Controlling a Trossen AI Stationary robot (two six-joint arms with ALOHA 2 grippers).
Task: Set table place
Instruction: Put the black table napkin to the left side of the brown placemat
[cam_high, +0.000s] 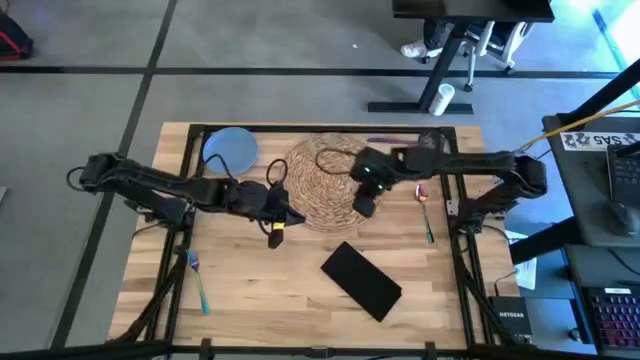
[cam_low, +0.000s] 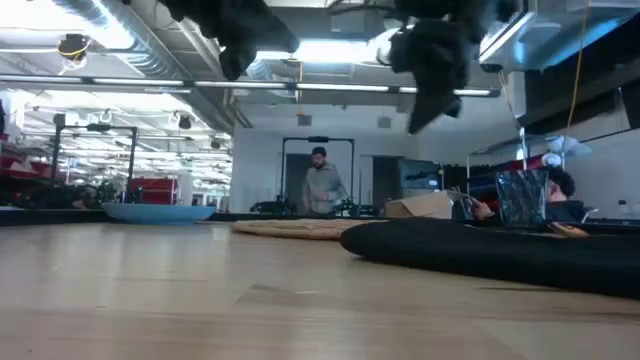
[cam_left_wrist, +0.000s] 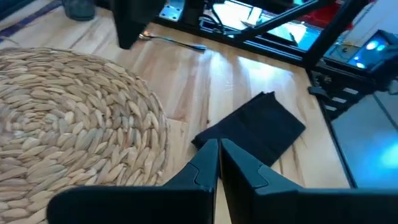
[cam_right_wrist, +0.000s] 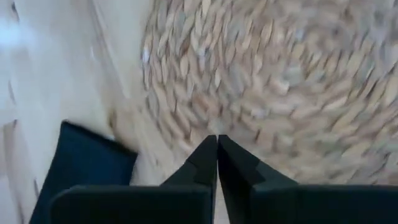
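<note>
The round woven placemat (cam_high: 325, 180) lies flat on the table (cam_high: 250, 300), toward its far side. The pale blue plate (cam_high: 230, 148) sits at its left, on the bare wood. The black napkin (cam_high: 362, 280) lies flat nearer the front. My left gripper (cam_left_wrist: 219, 149) is shut and hovers off the placemat's near left rim (cam_left_wrist: 74, 118), holding nothing. My right gripper (cam_right_wrist: 216, 146) is shut too, above the placemat's near right rim (cam_right_wrist: 267, 81). In the low view both hang well above the tabletop.
A teal fork (cam_high: 198, 285) lies near the left front. More cutlery (cam_high: 425, 210) lies right of the placemat, with a spoon (cam_left_wrist: 174, 40) in the left wrist view. A small cup (cam_low: 522, 198) stands at the far right. A person (cam_low: 322, 185) stands beyond the table.
</note>
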